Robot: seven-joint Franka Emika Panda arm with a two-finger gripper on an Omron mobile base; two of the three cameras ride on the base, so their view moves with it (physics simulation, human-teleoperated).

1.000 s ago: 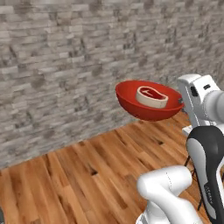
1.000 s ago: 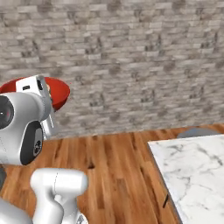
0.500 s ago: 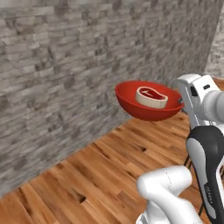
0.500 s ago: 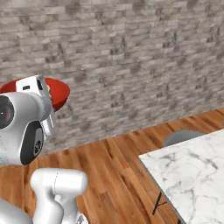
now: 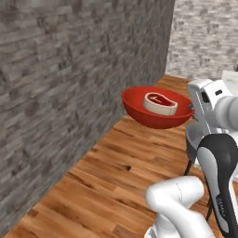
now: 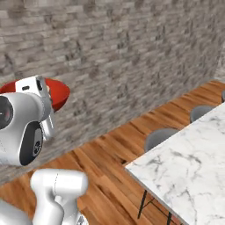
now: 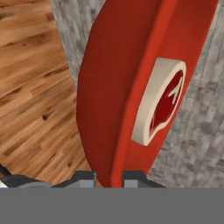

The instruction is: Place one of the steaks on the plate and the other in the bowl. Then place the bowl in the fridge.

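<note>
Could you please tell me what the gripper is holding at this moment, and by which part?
The gripper holds the red bowl by its rim, one finger on each side; the fat-rimmed steak lies inside it.

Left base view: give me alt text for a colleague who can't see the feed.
The hand holds a red bowl by its rim in mid-air, a fat-rimmed steak lying inside. Below is wooden floor, with a grey brick wall at left.
</note>
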